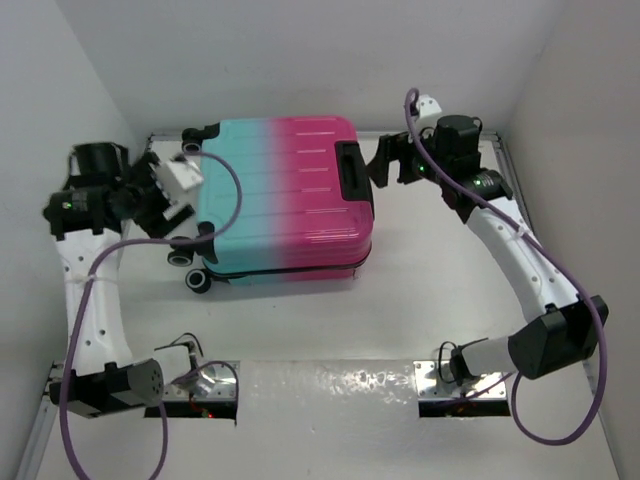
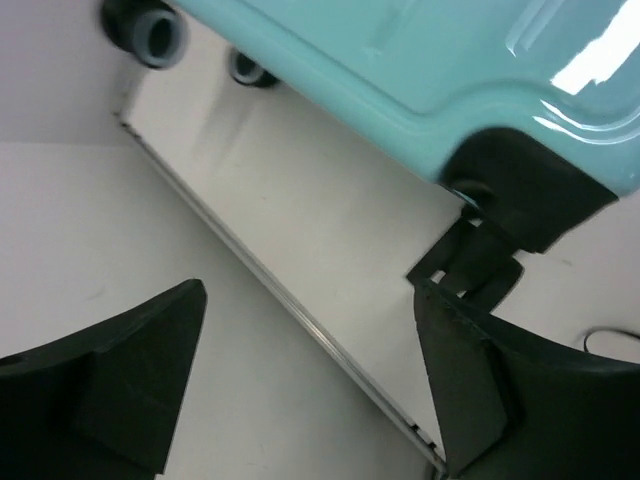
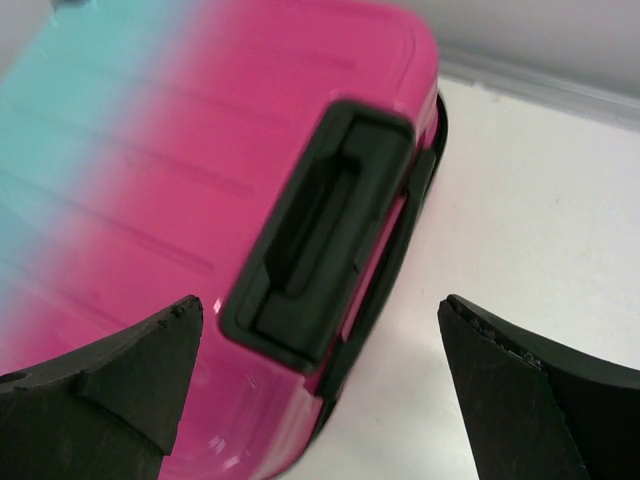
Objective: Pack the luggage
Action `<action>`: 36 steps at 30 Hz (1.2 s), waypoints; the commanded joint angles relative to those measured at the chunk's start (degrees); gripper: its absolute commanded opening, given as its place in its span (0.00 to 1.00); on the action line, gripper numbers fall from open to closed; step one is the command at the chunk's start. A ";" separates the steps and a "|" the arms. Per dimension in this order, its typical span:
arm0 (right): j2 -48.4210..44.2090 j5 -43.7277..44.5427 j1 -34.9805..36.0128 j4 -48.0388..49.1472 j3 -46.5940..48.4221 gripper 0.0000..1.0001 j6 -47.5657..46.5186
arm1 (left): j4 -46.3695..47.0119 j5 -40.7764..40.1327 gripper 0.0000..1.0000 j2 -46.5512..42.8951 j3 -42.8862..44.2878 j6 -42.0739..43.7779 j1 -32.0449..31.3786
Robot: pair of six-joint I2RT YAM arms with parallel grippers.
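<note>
The luggage (image 1: 280, 195) lies flat and closed on the table, teal half to the left, pink half to the right, black handle (image 1: 352, 170) on its right end, wheels (image 1: 190, 270) on its left end. My left gripper (image 1: 180, 185) is open beside the teal wheel end; in the left wrist view it (image 2: 310, 330) holds nothing and a black corner wheel mount (image 2: 510, 200) lies just past its right finger. My right gripper (image 1: 390, 160) is open at the pink end; in the right wrist view it (image 3: 320, 330) hovers over the recessed handle (image 3: 320, 240).
White walls close in the table on the left, back and right. A metal rail (image 1: 500, 150) runs along the table's edges and also shows in the left wrist view (image 2: 300, 330). Purple cables loop from both arms. The arm bases (image 1: 200, 385) sit at the near edge.
</note>
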 commanded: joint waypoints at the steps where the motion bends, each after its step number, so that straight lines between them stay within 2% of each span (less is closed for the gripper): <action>1: -0.80 -1.12 1.24 -4.50 -2.40 0.99 -6.01 | -1.41 -7.02 0.84 -5.40 -11.00 5.75 -7.03; 3: -1.15 -1.38 1.59 -3.46 -3.90 0.99 -5.93 | -1.33 -8.27 0.89 -8.90 -16.90 4.79 -10.12; 4: -1.32 -1.64 1.68 -3.27 -5.21 0.99 -5.84 | -1.41 -7.57 0.92 -9.45 -17.87 3.13 -11.61; 9: -2.03 -2.26 2.30 -4.15 -8.64 0.99 -6.28 | -1.50 -5.28 0.95 -9.37 -20.60 -0.49 -13.20; 14: -4.92 -0.51 2.73 -6.25 -12.42 0.99 -6.46 | -1.15 -13.27 0.95 -6.12 -25.96 3.54 -13.29; 17: -7.55 1.86 4.75 -6.79 -15.93 0.99 -6.37 | 4.80 -16.26 0.95 -4.54 -28.69 2.59 -13.29; 18: -8.35 4.39 6.58 -6.96 -18.12 0.99 -6.28 | 9.70 -17.40 0.95 -4.18 -29.30 1.19 -13.29; 21: -12.03 7.23 8.88 -6.62 -23.91 0.99 -5.41 | 15.88 -17.24 0.94 -2.34 -28.00 -1.27 -13.38; 22: -13.44 7.32 9.50 -3.65 -26.03 0.99 -4.62 | 16.07 -16.28 0.92 -1.81 -27.21 -1.81 -13.29; 23: -15.20 6.36 9.68 -1.36 -29.01 0.99 -3.65 | 15.81 -15.22 0.87 -1.02 -26.33 -1.99 -13.29; 24: -19.22 5.57 9.85 1.01 -35.22 0.99 -2.08 | 14.77 -13.04 0.68 -0.75 -25.10 -2.25 -13.38; 25: -21.52 5.56 9.85 5.65 -38.24 0.99 -1.37 | 14.24 -12.23 0.59 -0.67 -24.83 -2.34 -13.38; 26: -26.24 6.95 9.85 7.61 -43.66 0.99 -0.23 | 12.84 -11.18 0.45 -0.58 -24.57 -1.73 -13.38; 27: -28.29 7.40 9.85 9.97 -45.81 0.99 -0.04 | 12.04 -11.00 0.39 -0.58 -24.48 -1.46 -13.38; 28: -30.22 8.19 9.85 10.52 -48.44 0.98 0.13 | 11.25 -10.99 0.17 -0.58 -24.48 -1.20 -13.38; 29: -33.11 9.07 9.94 10.79 -49.16 0.92 -0.30 | 9.68 -11.25 0.05 -0.58 -24.48 -0.76 -13.38; 30: -34.10 9.51 9.94 10.70 -49.69 0.88 -0.74 | 9.14 -11.52 0.00 -0.49 -24.56 -0.76 -13.38; 35: -35.25 6.90 10.64 11.91 -53.64 0.25 -0.93 | 7.02 -12.40 0.00 -0.58 -26.14 -1.89 -13.38; 36: -34.29 5.92 11.08 17.07 -55.30 0.21 0.56 | 7.37 -12.75 0.00 -0.75 -26.67 -2.77 -13.29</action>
